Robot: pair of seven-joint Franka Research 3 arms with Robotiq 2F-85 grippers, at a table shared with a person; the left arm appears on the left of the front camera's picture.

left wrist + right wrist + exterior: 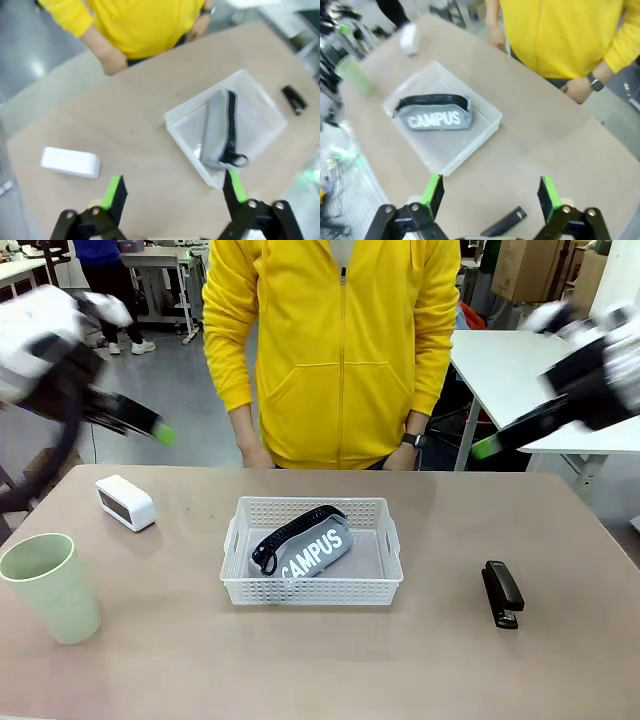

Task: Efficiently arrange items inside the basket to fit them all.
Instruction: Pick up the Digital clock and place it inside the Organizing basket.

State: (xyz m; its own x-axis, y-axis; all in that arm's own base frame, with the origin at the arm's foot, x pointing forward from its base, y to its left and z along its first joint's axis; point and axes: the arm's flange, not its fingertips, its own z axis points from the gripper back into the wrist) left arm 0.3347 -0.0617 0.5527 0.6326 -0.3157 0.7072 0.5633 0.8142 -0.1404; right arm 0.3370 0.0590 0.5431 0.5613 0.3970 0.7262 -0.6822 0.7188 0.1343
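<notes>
Four items: nearest, at left, a smooth pale green cup [45, 585] stands upright. At right a black stapler [502, 593] lies lengthwise near-to-far, with bare table [320, 670] around both. At centre, the white lattice basket [310, 592] holds the grey fabric pouch [315, 545], which lies diagonally from near-left to far-right with free floor to its right. Farther left lies the rounded white screen device [126, 502]. The left gripper [173, 181] and right gripper [490, 184] hover released and empty.

A shallow white lattice-sided basket [310, 591] sat mid-table. Inside it a grey "CAMPUS" pouch [318, 548] lay diagonally, black strap along its far edge. Outside, well apart, a pale green cup [52, 587] stood upright near left. A white rectangular device [126, 502], perhaps screen-fronted, lay far left, and a black stapler [502, 593] lay flat at right.
</notes>
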